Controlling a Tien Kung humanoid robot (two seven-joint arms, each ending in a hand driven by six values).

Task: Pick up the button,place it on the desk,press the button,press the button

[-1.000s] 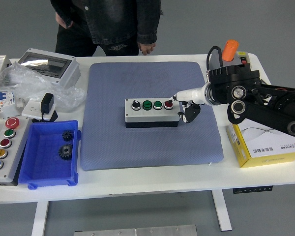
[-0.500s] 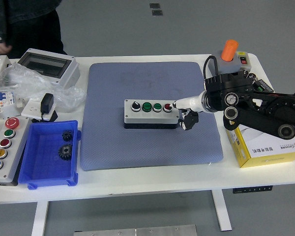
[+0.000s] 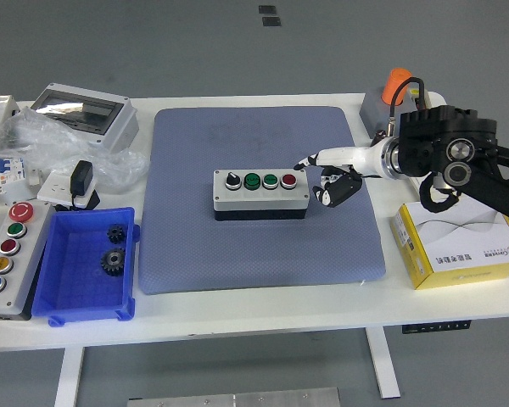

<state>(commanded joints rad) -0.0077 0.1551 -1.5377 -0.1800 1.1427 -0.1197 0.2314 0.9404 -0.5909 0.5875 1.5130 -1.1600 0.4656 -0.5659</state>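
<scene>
Button box [image 3: 261,194] on mat; right hand [image 3: 329,176] index fingertip beside red button [image 3: 288,180], others curled.

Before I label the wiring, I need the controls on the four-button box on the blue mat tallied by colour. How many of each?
On the button box:
Green buttons: 2
Red button: 1
Black selector knob: 1
Total: 4

The right hand has its white index finger pointing at the red button.

Black right arm [image 3: 475,165] with bulky round joints, silver discs at their centres, a black cable looping above; right hand [image 3: 332,174] shows one white finger, dark fingers [image 3: 339,188].
</scene>
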